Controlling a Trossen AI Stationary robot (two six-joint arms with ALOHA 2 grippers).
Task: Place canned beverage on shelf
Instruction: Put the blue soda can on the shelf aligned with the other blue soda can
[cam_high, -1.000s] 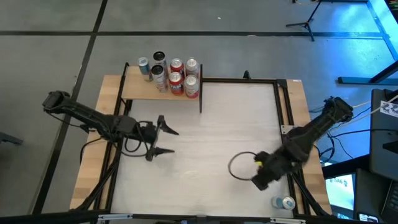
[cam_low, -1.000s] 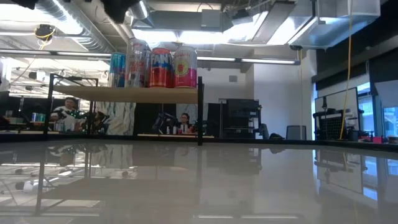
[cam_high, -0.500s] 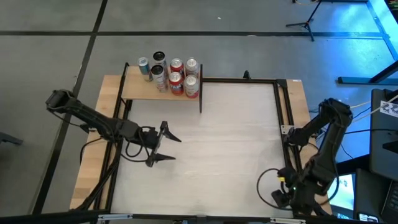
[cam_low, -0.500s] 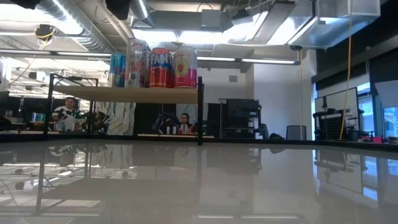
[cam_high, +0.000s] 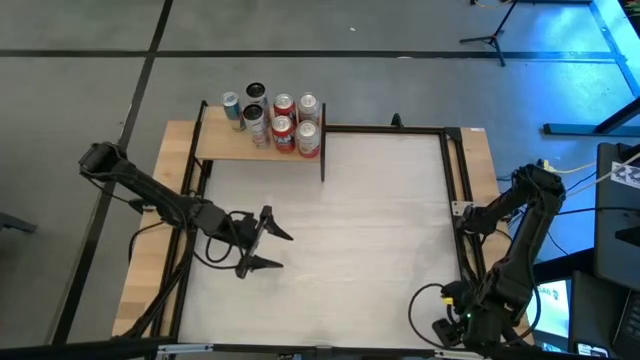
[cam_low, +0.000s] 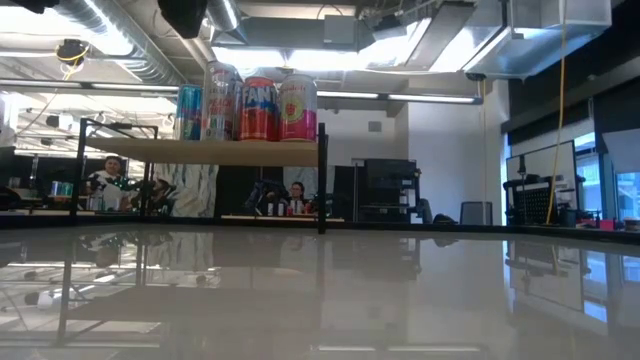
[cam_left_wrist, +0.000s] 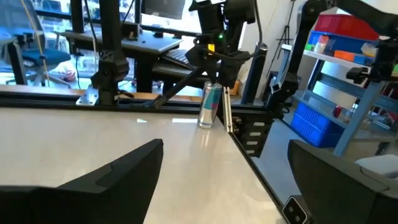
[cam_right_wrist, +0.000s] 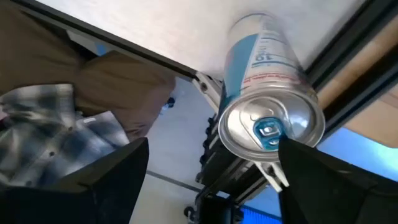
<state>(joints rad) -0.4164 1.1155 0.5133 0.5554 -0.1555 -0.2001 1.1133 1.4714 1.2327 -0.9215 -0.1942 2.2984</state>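
The right gripper (cam_right_wrist: 205, 180) hangs over the near right corner of the table (cam_high: 370, 200) with its fingers spread wide and nothing in them. The can (cam_right_wrist: 268, 93) stands right under it, between the two fingers, by the table's black edge. I think the job now is to grab it. To do that well, go straight down and squeeze the round sides softly, because thin metal can dent and slip. The can is shiny silver and blue with a round top. The left gripper (cam_high: 262, 239) waits open, far off. The shelf (cam_high: 255, 146) is a flat wooden board, well away, already holding other cans (cam_high: 284, 124).
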